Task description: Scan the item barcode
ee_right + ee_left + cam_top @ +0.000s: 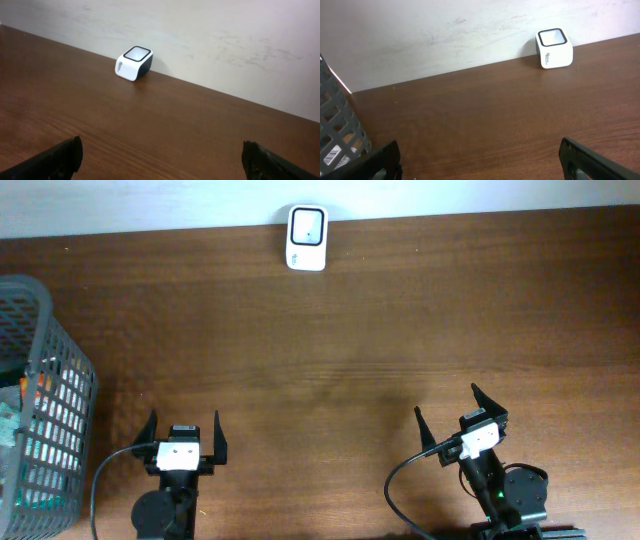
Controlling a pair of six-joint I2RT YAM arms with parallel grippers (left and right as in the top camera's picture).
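Status: nothing is done yet. No item is out, nothing is picked and nothing has been presented to the scanner. You have the whole job ahead: pick, carry, show the barcode.

Left fingers: spread wide, nothing between them and nothing touching them. The left wrist view confirms it, with both tips at the bottom corners and bare desk in the gap.

Right fingers: same, spread wide and empty, with only desk between the tips in the right wrist view.

Where things are:
- The item sits in the grey mesh basket, just to the outer left of the left fingers. You can see several things in there, but I cannot tell which one is meant. The left wrist view shows a barcode label through the mesh, low on the near side.
- The scanner is well ahead of both sets of fingers, against the back wall with its window facing up. It lies ahead and to the right of the left fingers, and ahead and to the left of the right fingers.

My read is that the left arm is the natural one for the pick, since the basket is on its side. The basket wall is tall, so expect to go in from above.
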